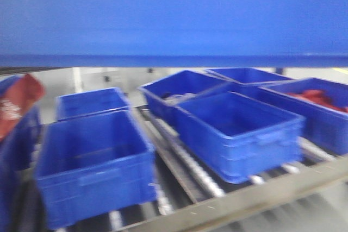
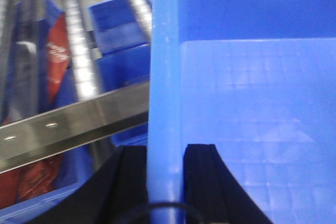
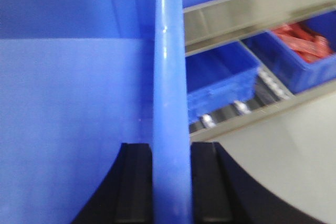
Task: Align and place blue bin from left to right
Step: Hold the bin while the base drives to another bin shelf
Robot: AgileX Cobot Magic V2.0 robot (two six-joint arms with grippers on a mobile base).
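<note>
The blue bin (image 1: 174, 14) is lifted close to the front camera, and its wall fills the top of that view. In the left wrist view my left gripper (image 2: 166, 148) is shut on the bin's left rim (image 2: 165, 77), one black finger (image 2: 139, 182) outside the wall and the other inside over the ribbed floor (image 2: 257, 124). My right gripper (image 3: 171, 145) is shut the same way on the right rim (image 3: 170, 66), one finger (image 3: 207, 182) outside. Neither gripper shows in the front view.
Beneath the held bin, a roller rack carries several deeper-blue bins: two at the left (image 1: 95, 167) (image 1: 92, 101), one in the middle (image 1: 239, 134), others behind (image 1: 179, 88). The right one (image 1: 321, 107) holds red items. A red bag (image 1: 16, 101) lies far left. A metal rail (image 1: 244, 199) fronts the rack.
</note>
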